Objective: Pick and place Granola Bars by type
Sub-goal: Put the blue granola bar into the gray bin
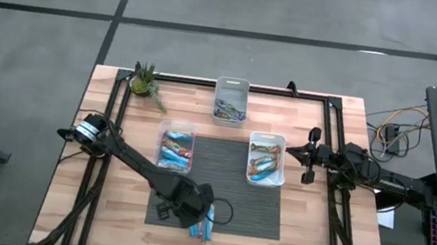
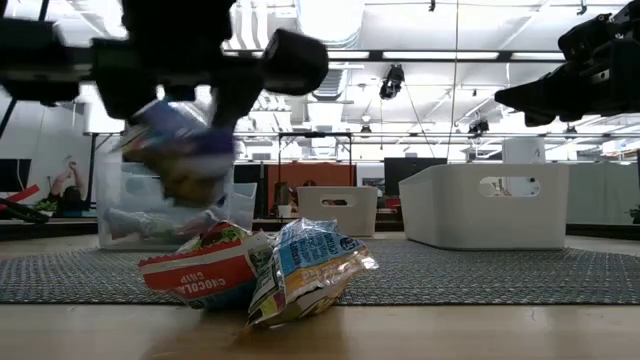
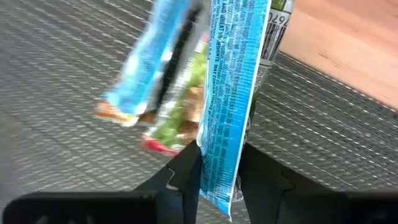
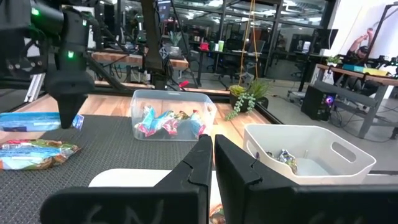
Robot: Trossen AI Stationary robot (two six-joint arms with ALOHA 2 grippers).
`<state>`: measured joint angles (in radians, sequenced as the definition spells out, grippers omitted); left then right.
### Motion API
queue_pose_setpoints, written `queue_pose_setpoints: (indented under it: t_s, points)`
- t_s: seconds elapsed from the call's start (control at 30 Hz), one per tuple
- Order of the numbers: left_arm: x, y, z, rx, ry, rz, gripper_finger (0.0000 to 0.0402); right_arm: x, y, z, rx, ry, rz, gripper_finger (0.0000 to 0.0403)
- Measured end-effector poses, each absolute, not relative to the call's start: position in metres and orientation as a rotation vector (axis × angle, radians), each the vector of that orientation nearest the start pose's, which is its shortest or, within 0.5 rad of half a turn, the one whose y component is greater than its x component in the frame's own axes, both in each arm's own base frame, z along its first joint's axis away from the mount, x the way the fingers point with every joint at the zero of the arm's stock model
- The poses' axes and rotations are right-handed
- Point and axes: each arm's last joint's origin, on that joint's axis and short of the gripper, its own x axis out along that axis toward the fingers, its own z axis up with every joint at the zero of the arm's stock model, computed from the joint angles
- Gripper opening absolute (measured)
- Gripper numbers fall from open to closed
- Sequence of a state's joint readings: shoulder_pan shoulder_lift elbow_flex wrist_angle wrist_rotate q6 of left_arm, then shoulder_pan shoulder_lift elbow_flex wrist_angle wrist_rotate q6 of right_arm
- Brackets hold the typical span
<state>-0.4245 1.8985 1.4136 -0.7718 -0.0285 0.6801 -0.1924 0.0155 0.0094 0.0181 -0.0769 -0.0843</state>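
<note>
Left pincer sits low over the near edge of the dark mat on the counter, its fingers partly closed on the end of a blue-wrapped granola bar; the wrist view shows the wrapper pinched edge-on between both fingers, the bar running straight out ahead of them. Just beyond the pincer tip on the mat lie two more bars, one light blue and one with green and red print, both blurred. From counter height the held bar hangs above two loose bars lying touching on the counter's near edge, one red and white, one blue and yellow. Ahead of the left pincer, across the mat, stands a clear bin holding mostly blue bars; to the right of that, a white bin with several bars of mixed colour; farther back, off the mat, a third bin with a few bars in it. A small potted plant stands at the counter's far left corner. Right pincer waits at the right side of the counter, just beside the white bin, fingers pressed together with nothing between them. Besides the two loose bars near the left pincer, the rest sit in the three bins, well apart from the left pincer.
</note>
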Motion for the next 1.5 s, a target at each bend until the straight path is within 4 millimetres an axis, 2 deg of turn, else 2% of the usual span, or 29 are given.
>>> queue_pose_setpoints:
  t_s: [0.17, 0.43, 0.7, 0.87, 1.17, 1.5]
  points:
    - [0.357, -0.147, 0.223, 0.855, 1.063, -0.711, 0.0082, 0.097, -0.017, 0.167, -0.088, -0.007, -0.116, 0.0009]
    - [0.376, -0.125, 0.271, 0.812, 1.012, -0.629, 0.0082, 0.097, -0.017, 0.167, -0.085, -0.007, -0.116, 0.0009]
    - [0.39, -0.093, 0.31, 0.762, 0.95, -0.524, 0.0082, 0.097, -0.017, 0.167, -0.084, -0.007, -0.116, 0.0009]
    - [0.394, -0.07, 0.328, 0.733, 0.933, -0.461, 0.0083, 0.097, -0.017, 0.167, -0.084, -0.007, -0.116, 0.0009]
    - [0.399, -0.022, 0.351, 0.678, 0.911, -0.334, 0.0083, 0.097, -0.017, 0.167, -0.087, -0.007, -0.116, 0.0009]
    - [0.397, 0.035, 0.351, 0.561, 0.98, -0.176, 0.0083, 0.097, -0.017, 0.167, -0.084, -0.007, -0.115, 0.0009]
